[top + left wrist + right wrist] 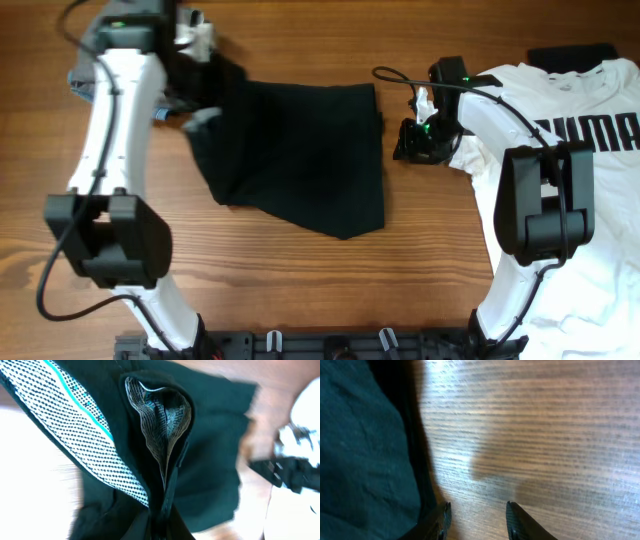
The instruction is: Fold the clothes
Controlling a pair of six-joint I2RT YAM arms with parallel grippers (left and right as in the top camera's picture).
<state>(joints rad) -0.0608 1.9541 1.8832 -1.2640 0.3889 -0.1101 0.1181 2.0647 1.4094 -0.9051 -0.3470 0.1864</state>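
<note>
Fingers (512,519) of the right gripper (477,517) are spread apart with only bare wood between them, nothing held; one tip sits just beside the edge of the black garment (365,450), contact unclear. Overhead, right gripper (412,140) is low over the table (300,290), just off the right edge of the black garment (300,150) and beside the white T-shirt (600,200). That shirt lies flat at the right side with black PUMA lettering, partly under the right arm. Left gripper (195,95) is at the far left corner of the black garment, pinched onto the cloth; in the left wrist view the fabric bunches down into the grip, fingertips themselves buried in folds, and the lifted edge shows a white dotted lining (75,425) with a teal stripe. Rest of the black garment is spread mid-table, roughly flat, near edge slanted. A grey and blue piece (80,75) sits at the far left, mostly behind the left arm.
</note>
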